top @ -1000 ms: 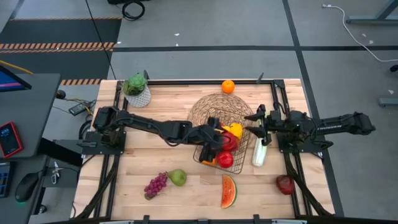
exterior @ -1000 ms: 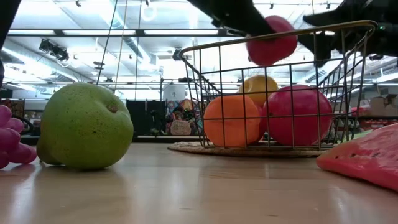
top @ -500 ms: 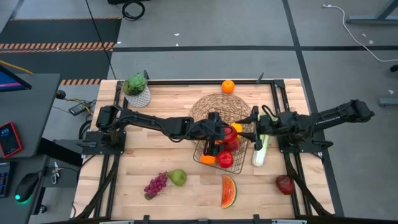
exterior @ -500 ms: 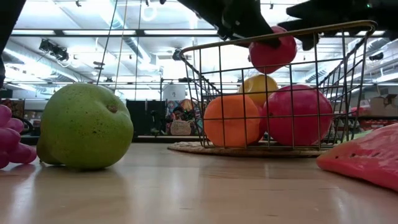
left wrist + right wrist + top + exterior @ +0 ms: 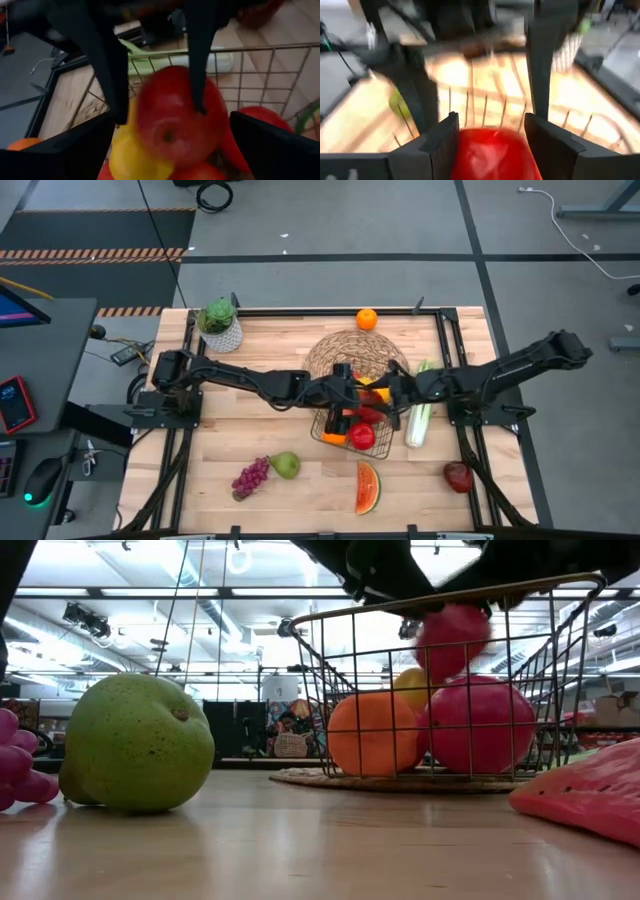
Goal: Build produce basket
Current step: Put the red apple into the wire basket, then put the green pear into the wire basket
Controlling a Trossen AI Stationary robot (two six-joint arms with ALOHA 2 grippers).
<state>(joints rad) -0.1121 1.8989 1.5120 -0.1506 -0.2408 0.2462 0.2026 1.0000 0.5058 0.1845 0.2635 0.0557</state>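
Observation:
The wire basket [image 5: 322, 432] stands on a round woven mat, holding an orange [image 5: 372, 735], a red apple [image 5: 478, 725] and a yellow piece [image 5: 412, 685]. Another red apple [image 5: 452, 635], blurred, is just under the rim above that pile. My left gripper [image 5: 172, 117] reaches in from the table's left and is open wide, with this apple [image 5: 170, 125] between its fingertips. My right gripper [image 5: 492, 125] reaches in from the right, its fingers part open over the same apple [image 5: 492, 155]. My left gripper's fingers stand on either side of the blurred apple; whether they touch its sides [image 5: 220, 125] I cannot tell. My right gripper's fingers [image 5: 199, 85] slant down from the table's right across the apple's top. The dark hands hide the spot, so I cannot tell whether they touch it.
On the table lie a pear [image 5: 286, 465], grapes [image 5: 250, 477], a watermelon slice [image 5: 368, 487], a celery stalk [image 5: 420, 415] beside the basket, a red apple [image 5: 459, 476] near right and an orange [image 5: 367, 318] at the far edge. A potted plant [image 5: 220, 325] stands far left.
My right gripper has stretched toward the table's left, from beside the basket to over it and onto the raised apple. That apple has sunk from rim height a little way into the basket and is now blurred.

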